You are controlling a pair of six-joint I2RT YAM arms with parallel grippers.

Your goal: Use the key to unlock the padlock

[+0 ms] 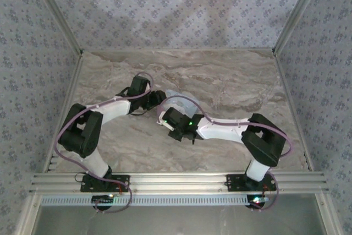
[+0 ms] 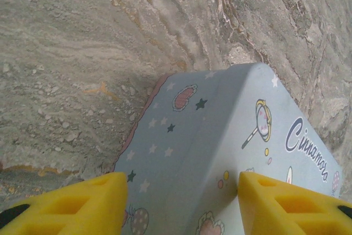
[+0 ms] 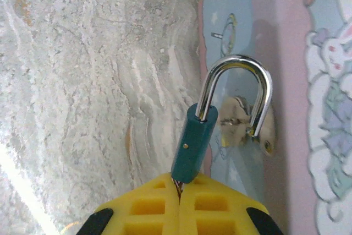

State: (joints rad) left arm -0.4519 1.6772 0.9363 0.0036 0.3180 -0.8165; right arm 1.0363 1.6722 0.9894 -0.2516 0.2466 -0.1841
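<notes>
The padlock [image 3: 193,142] has a teal body and a silver shackle [image 3: 236,64]. The shackle's right leg is out of the body and hangs clear in front of a metal hasp [image 3: 237,118] on a pastel printed box [image 3: 286,37]. My right gripper [image 3: 180,192] is shut on the key [image 3: 177,186]; a sliver of it shows where it enters the padlock's bottom. My left gripper [image 2: 179,196] is open over the same box [image 2: 220,125], its yellow fingers [image 2: 71,205] straddling the box's edge. In the top view both grippers [image 1: 155,98] [image 1: 168,118] meet at the box [image 1: 175,95].
The marble-patterned table [image 1: 231,81] lies bare around the arms. Patterned walls [image 1: 176,4] enclose the back and both sides. An aluminium rail [image 1: 176,180] carries the arm bases at the near edge.
</notes>
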